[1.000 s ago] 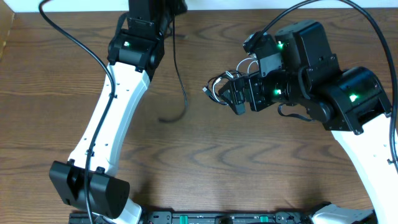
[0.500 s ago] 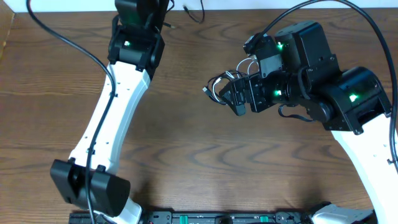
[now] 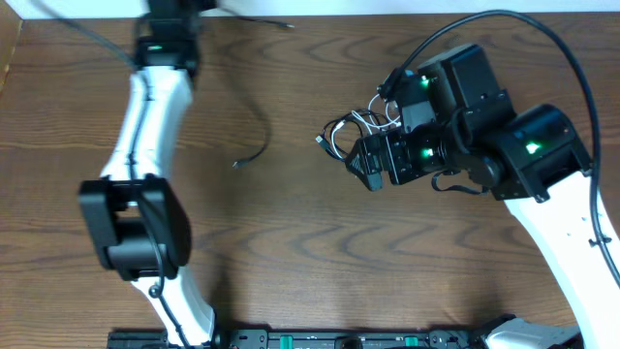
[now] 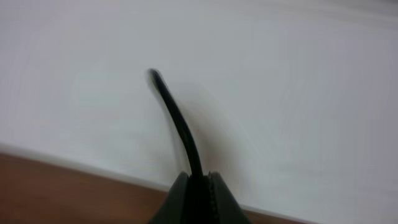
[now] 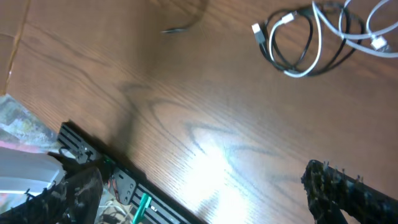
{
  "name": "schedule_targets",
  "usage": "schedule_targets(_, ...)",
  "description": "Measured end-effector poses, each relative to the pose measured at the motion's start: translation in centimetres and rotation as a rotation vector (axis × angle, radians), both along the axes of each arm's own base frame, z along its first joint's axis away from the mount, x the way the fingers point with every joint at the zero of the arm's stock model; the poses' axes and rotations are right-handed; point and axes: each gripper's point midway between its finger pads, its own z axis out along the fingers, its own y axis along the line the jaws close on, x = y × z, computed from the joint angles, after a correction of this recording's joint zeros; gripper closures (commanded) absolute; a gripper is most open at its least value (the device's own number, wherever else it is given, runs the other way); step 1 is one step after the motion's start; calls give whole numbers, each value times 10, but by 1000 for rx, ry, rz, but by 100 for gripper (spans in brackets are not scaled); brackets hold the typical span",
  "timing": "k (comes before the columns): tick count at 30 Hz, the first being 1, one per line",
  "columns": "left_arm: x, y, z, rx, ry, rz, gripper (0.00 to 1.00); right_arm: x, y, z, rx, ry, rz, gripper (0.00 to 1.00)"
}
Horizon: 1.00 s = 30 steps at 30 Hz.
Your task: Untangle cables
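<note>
left gripper (image 4: 198, 186): pinched tight on a black cable (image 4: 177, 121), loose end lying on the table (image 3: 291, 242)
right gripper (image 5: 205, 193): spread wide, holding nothing
coil (image 5: 305, 43): white and black loops, on the table near right gripper

Reference item: the coil of cables (image 3: 341, 134), black and white loops bunched together on the wooden table (image 3: 291, 262), with a small plug end pointing left out of the bunch.

The right gripper (image 3: 368, 170) sits directly beside the coil on its lower right, and its dark body overlaps the edge of the loops. Contact cannot be confirmed and the jaws are wide open.

The right arm (image 3: 542, 160) runs from the coil away to the lower right.

The loose black cable (image 3: 264, 131) lies well left of the coil and apart from it, curving down to a free end on the wood.

The left arm (image 3: 155, 107) stands further left of the coil. Its upper end is blurred at the top edge of the view.
</note>
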Motion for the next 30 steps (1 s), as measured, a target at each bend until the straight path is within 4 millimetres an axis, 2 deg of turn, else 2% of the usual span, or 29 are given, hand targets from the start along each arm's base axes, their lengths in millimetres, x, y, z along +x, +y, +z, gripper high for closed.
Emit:
schedule_targets(1, -5, 26, -6, 22, 32, 50, 68, 0, 0, -5, -4, 13, -5, 1)
schedule_targets(2, -13, 56, -13, 45, 67, 104, 33, 0, 0, -11, -8, 26, -11, 1)
schedule_targets(3, -23, 85, -20, 53, 104, 159, 4, 0, 0, -16, -10, 38, -17, 1)
schedule_targets(6, -60, 164, -43, 59, 221, 309, 4, 5, 3, -31, -7, 54, -38, 1)
schedule_targets(8, -87, 204, -56, 48, 287, 387, 3, 10, 6, -40, 3, 60, -55, 1)
schedule_targets(10, -109, 230, -67, 32, 343, 436, 3, 13, 8, -47, 12, 67, -71, 1)
schedule_targets(12, -125, 245, -77, 10, 392, 459, 3, 15, 10, -53, 22, 72, -77, 1)
schedule_targets(16, -145, 249, -96, -50, 475, 451, 3, 14, 14, -58, 42, 90, -78, 1)
schedule_targets(21, -160, 229, -122, -186, 572, 418, 3, 13, 16, -59, 54, 102, -77, 1)
schedule_targets(25, -171, 187, -145, -374, 668, 323, 3, 12, 17, -59, 61, 108, -75, 1)
schedule_targets(30, -169, 127, -160, -596, 726, 233, 3, 12, 17, -59, 62, 109, -75, 1)
